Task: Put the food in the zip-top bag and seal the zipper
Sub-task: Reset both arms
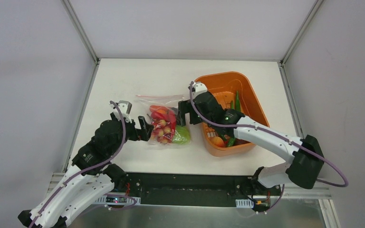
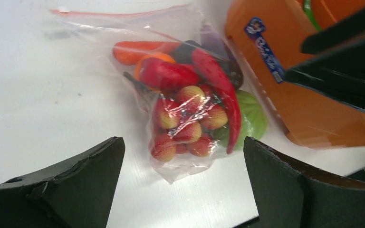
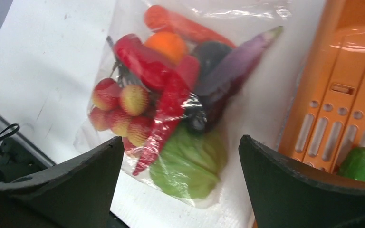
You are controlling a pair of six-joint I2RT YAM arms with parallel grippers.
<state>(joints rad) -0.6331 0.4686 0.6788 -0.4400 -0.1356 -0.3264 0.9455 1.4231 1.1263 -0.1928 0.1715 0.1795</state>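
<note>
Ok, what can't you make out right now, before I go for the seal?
Zipper: shut or open is unclear; it is blurred near the top edge in the left wrist view and too small in the top external view.
Orange tub contents: the right arm covers much in the top external view; the frame edge crops it in the right wrist view.

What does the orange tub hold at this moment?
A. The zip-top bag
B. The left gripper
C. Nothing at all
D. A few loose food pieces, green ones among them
D: a green pepper and an orange-red piece lie inside the orange tub, while the zip-top bag rests on the table beside it.
</note>
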